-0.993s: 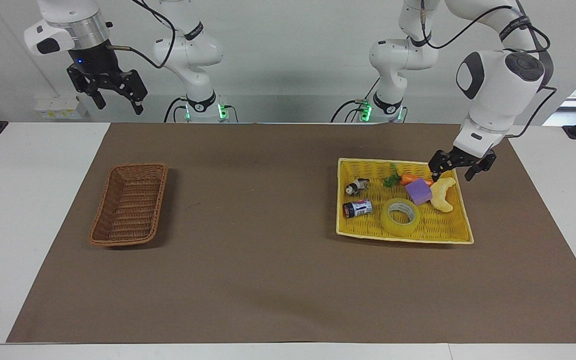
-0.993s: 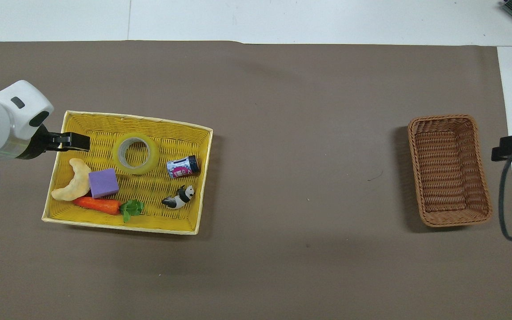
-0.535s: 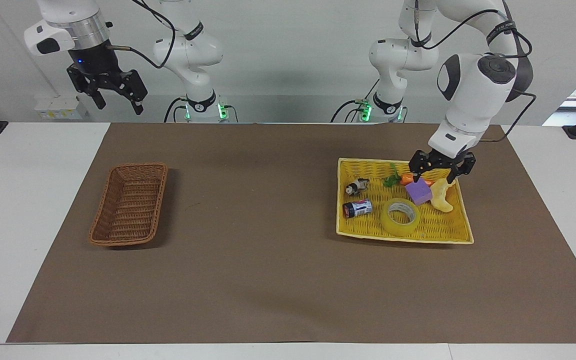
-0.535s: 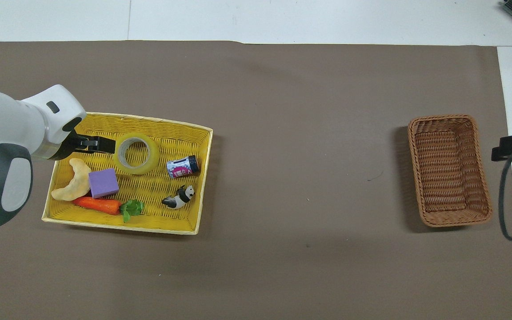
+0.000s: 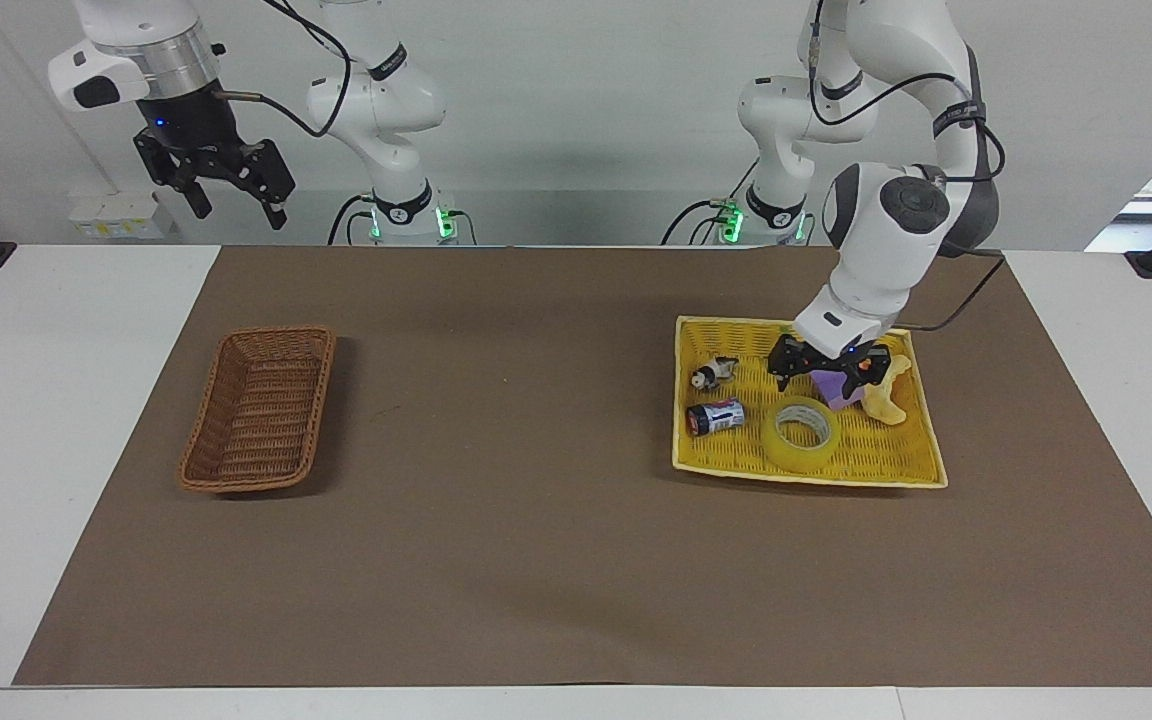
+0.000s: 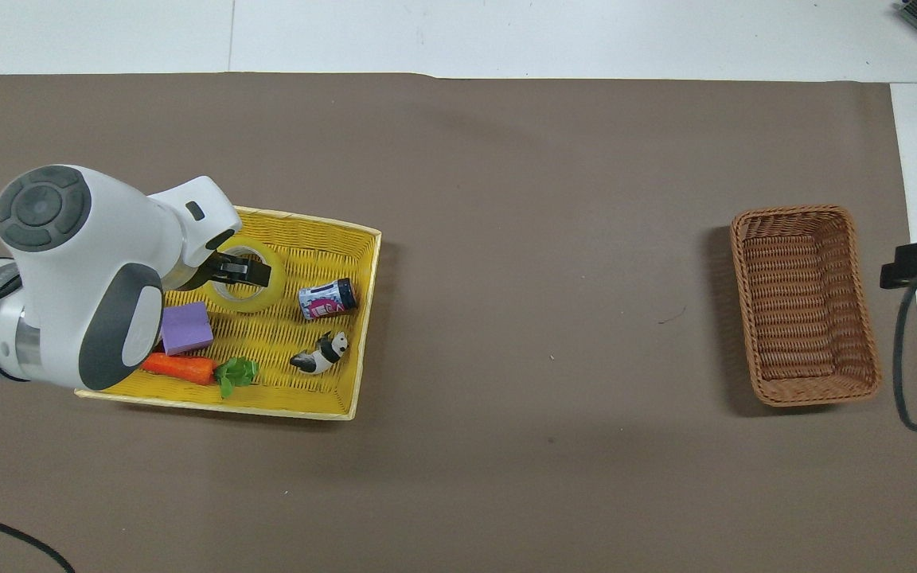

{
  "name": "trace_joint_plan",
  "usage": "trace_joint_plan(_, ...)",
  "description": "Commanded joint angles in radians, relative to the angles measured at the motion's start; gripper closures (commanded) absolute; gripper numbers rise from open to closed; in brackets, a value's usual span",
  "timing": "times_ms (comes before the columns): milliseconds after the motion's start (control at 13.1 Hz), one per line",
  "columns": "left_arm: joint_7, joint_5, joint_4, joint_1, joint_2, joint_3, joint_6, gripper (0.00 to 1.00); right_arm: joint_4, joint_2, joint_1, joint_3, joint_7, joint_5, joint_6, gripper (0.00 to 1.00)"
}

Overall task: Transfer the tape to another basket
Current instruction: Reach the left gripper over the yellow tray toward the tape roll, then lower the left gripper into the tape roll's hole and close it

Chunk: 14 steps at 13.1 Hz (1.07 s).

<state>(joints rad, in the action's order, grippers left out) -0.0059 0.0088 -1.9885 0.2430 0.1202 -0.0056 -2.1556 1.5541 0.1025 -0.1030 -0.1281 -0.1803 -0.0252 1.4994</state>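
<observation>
— What lay at the right arm's end of the brown paper mat (image 5: 536, 560)?

— The narrow dark brown wicker basket (image 5: 258, 409), sloping-sided, with bare mat all round. The right gripper (image 5: 228, 193) waited high over the table's end, beyond the basket, jaws spread.

— And toward the left arm's end?

— The flat yellow woven basket (image 5: 911, 468) held the translucent yellow tape roll (image 5: 803, 433), lying flat near its edge farthest from the robots, a purple foam cube (image 6: 185, 326) beside it. The left gripper (image 5: 826, 378) hovered over the tape, jaws parted, empty.
</observation>
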Motion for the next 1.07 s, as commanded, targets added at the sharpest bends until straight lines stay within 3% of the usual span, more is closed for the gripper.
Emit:
trace_joint_plan(0,0.079,0.016,-0.035,-0.004,-0.027,0.016,-0.029,0.00,-0.003,0.006,0.002,-0.004,0.024,0.014,-0.014,0.00)
trace_joint_plan(382,0.144,0.016,-0.042,-0.073,0.070,0.016,-0.144,0.00,-0.003,0.006,0.002,-0.004,0.024,0.014,-0.014,0.00)
trace_joint_plan(688,0.136,0.016,-0.121,-0.071,0.082,0.016,-0.220,0.00,-0.003,0.006,0.002,-0.004,0.024,0.014,-0.014,0.00)
trace_joint_plan(840,0.127,0.016,-0.154,-0.057,0.146,0.016,-0.340,0.00,-0.003,0.006,0.002,-0.004,0.024,0.014,-0.014,0.00)
trace_joint_plan(917,0.126,0.016,-0.151,-0.048,0.201,0.016,-0.369,0.24,-0.003,0.006,0.002,-0.004,0.024,0.014,-0.014,0.00)
trace_joint_plan(993,0.123,0.016,-0.136,-0.042,0.208,0.016,-0.357,0.71,-0.003,0.006,0.002,-0.004,0.024,0.014,-0.014,0.00)
